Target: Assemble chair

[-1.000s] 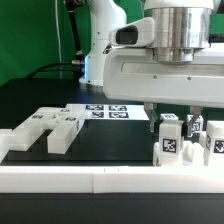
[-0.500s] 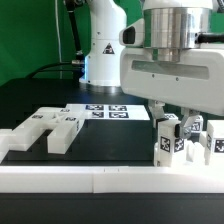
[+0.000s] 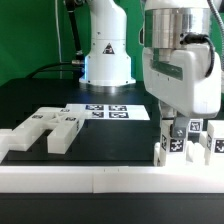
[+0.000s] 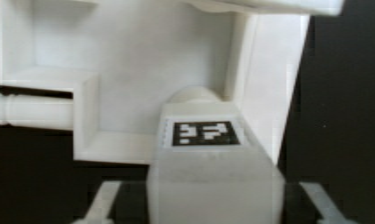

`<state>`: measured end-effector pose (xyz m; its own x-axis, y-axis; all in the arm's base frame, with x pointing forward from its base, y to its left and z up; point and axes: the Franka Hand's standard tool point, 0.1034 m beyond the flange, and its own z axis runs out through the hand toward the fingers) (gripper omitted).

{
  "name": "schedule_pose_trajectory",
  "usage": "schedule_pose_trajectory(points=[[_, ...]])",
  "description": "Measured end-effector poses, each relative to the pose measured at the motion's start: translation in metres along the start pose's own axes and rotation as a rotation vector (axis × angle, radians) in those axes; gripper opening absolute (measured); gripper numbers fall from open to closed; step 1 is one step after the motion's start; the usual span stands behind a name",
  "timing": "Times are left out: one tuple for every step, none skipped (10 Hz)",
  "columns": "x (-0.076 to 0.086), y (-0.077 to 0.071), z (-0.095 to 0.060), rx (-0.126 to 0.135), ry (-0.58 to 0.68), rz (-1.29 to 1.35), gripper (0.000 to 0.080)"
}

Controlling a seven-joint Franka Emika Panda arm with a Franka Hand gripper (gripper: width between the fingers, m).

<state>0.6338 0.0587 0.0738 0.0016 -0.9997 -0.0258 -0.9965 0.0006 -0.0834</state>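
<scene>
Pincer point(image 3: 176, 130) is closed narrow on a tagged post point(image 3: 170, 147), at four o'clock in the exterior view, in the corner of a white part just beside the border rail point(image 3: 90, 182). The chair's notched blocks point(image 3: 50, 128) lie loose at eight o'clock. The risks, as I judge them: lifting could scrape the rail or knock the neighbouring post point(image 3: 216, 146) at three o'clock, and a tilted post might slip or jam.

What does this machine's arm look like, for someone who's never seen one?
Glossy white arm of chunky rounded segments, one bearing a small dark triangular mark. A silver metal collar tops the boxy white end effector.
</scene>
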Motion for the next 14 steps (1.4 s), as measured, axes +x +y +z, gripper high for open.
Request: schedule_pose_trajectory(points=[[0.0, 0.0001, -0.0001, -0.001, 0.0, 0.054, 0.0291], [0.0009, 0.0013, 0.0003, -0.005, 0.002, 0.12, 0.0291], [0.0033, 0.0038, 0.0003, -0.018, 0.006, 0.157, 0.0291], [0.0034, 0.0043, 0.0003, -0.02, 0.007, 0.181, 0.0291], [0.0043, 0.0054, 0.0003, -0.024, 0.01, 0.189, 0.03], [0.0042, 0.0055, 0.0009, -0.024, 0.01, 0.169, 0.03], [0.0046, 0.0055, 0.001, -0.024, 0.009, 0.128, 0.0472], [0.0056, 0.0055, 0.0011, -0.025, 0.009, 0.086, 0.0609], [0.0053, 0.0056, 0.0005, -0.027, 0.012, -0.037, 0.0637], [0.0033, 0.0055, -0.0008, -0.029, 0.009, -0.171, 0.0637], [0.0017, 0.0048, -0.0026, -0.026, 0.006, -0.292, 0.0647], [0.002, 0.004, -0.0034, -0.023, 0.005, -0.43, 0.0647], [0.0018, 0.0044, -0.0031, -0.024, 0.004, -0.542, 0.0649], [0.0008, 0.0048, -0.0027, -0.025, 0.001, -0.66, 0.0649]])
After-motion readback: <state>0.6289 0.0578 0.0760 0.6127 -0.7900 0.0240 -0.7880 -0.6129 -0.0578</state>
